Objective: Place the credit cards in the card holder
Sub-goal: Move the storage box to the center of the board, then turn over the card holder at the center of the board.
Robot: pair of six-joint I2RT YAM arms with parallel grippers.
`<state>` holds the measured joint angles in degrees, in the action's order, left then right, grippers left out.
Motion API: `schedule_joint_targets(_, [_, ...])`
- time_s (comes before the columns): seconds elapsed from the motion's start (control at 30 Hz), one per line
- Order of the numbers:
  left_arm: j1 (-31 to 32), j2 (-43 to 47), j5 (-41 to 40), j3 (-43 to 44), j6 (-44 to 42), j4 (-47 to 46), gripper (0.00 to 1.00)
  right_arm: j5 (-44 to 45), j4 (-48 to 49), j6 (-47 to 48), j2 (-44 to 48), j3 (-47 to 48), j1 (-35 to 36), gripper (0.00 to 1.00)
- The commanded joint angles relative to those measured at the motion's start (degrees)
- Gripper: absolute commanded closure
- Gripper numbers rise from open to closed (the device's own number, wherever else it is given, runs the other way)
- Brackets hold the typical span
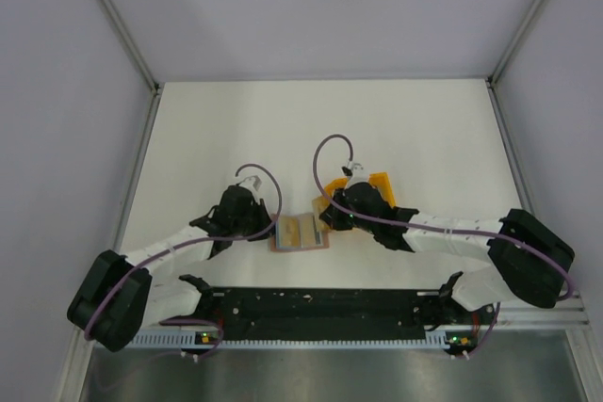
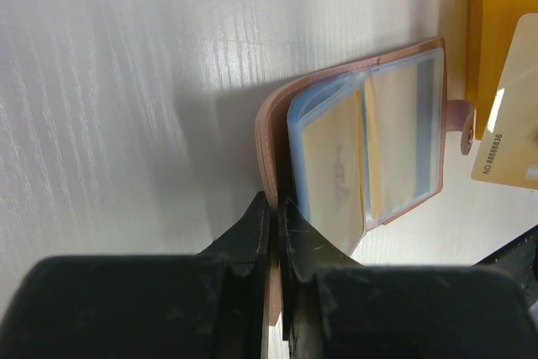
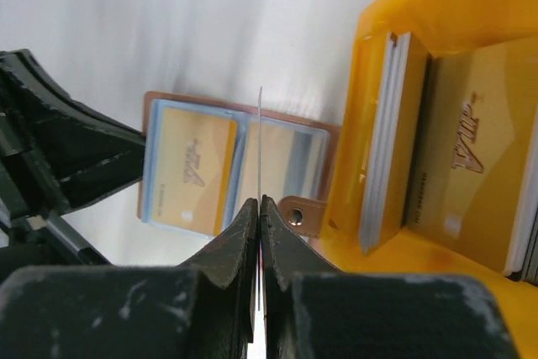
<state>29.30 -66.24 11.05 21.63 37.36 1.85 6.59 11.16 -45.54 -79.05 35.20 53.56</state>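
Note:
The tan card holder (image 1: 300, 233) lies open on the table, clear blue-edged pockets up, and a gold card (image 3: 192, 161) sits in its left pocket. My left gripper (image 2: 276, 203) is shut on the holder's leather cover (image 2: 271, 136) at its left edge. My right gripper (image 3: 259, 202) is shut on one thin credit card (image 3: 260, 136), seen edge-on, hanging upright over the holder's right end. From the left wrist that card (image 2: 511, 115) shows pale gold at the right. More credit cards (image 3: 387, 140) stand stacked in the yellow tray.
The yellow tray (image 1: 380, 183) stands just right of the holder, under my right arm, with a gold card (image 3: 471, 157) leaning inside it. The holder's snap tab (image 3: 296, 216) points toward the tray. White walls enclose the table on three sides.

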Motion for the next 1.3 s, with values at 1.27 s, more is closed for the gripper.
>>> schedule_joint_targets(1.27, [0.06,5.86,5.12,-2.29,5.70,-5.80,1.00,30.41,9.67,-7.46,-4.80,6.72,19.12,1.00])
